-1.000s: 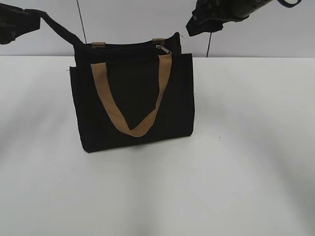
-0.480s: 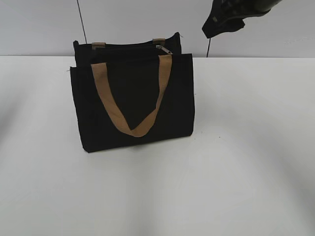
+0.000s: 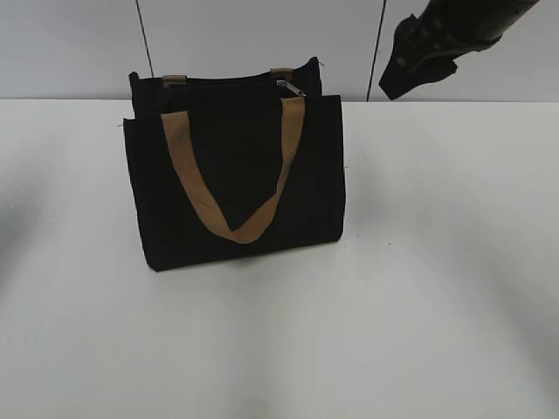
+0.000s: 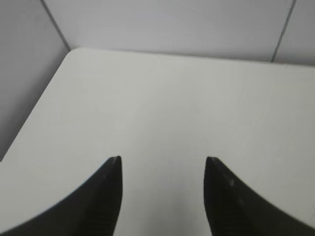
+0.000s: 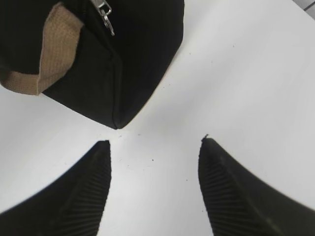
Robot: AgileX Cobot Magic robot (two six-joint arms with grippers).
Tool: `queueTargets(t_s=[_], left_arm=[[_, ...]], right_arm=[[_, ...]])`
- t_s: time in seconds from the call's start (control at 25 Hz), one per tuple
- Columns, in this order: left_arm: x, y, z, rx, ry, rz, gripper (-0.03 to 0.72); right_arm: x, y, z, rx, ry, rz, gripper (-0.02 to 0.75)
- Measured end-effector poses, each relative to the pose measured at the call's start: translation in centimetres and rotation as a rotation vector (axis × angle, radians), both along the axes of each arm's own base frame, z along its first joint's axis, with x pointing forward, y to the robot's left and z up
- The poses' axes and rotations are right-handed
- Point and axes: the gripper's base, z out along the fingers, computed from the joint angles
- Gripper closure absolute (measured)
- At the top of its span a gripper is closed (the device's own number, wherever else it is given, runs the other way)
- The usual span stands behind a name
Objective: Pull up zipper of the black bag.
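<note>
The black bag stood upright on the worktop, its zipper pull at the top edge's right end. My right end effector hung spread to the right of the bag — empty; my left end effector was released too.

Left end effector with fingers spread apart, hovering above bare white table, grey wall behind

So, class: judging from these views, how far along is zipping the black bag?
Done: the silver pull tab sits at the right end of the black bag, so the zipper appears drawn across. In hand: nothing; the left gripper and right gripper have open, empty jaws. Left: apparently only clearing away.
</note>
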Motion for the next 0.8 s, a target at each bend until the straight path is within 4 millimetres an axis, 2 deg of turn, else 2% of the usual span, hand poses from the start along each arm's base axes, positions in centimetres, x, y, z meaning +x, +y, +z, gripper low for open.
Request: queueTargets(t_s=[0.16,0.44,0.6,0.8], left_arm=[[-0.6,-1.0,-1.1,-0.023,0.139,-0.081,0.286],[-1.4,-2.3,-1.1,-0.061,0.294,-0.142,0.339],[-1.6,-2.6,0.0,-0.115,0.394,-0.116,0.364],[-1.9,-3.2,1.6,-0.214,0.493,-0.08,0.368]], right_arm=[[-0.4,-0.4,0.3,-0.008,0.021,-0.049,0.306],[-0.9,-1.2,0.3,0.039,0.131,-0.218,0.332],[-0.5,-3.6,0.2,0.077,0.194,-0.387,0.34],[-0.2,-7.0,0.0,0.075,0.249,-0.503,0.341]])
